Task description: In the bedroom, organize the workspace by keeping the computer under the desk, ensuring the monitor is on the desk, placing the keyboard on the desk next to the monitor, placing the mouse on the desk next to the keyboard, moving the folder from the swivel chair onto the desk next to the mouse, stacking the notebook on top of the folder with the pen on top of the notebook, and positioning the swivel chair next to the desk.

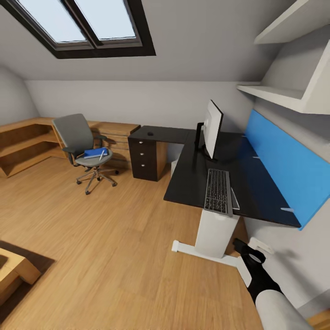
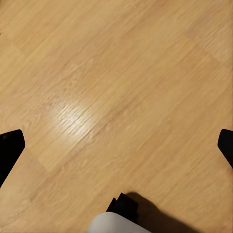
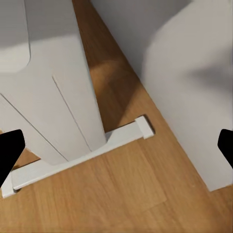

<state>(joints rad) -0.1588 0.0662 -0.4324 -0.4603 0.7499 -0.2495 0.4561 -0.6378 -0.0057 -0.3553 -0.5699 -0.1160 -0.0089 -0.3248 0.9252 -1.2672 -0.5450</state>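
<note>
Both grippers hung spread wide, the right gripper (image 3: 116,145) over the glossy black-topped desk's (image 1: 192,178) white leg, the left gripper (image 2: 116,143) above seemingly bare wooden floor (image 2: 97,87).

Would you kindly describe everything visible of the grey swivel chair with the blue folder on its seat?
The grey upholstered swivel chair stands upright on the wooden floor, apart from the black-topped desk, beside low wooden shelving. It has a tall back, black armrests and a chrome star base on wheels. A bright blue folder lies on its seat.
</note>
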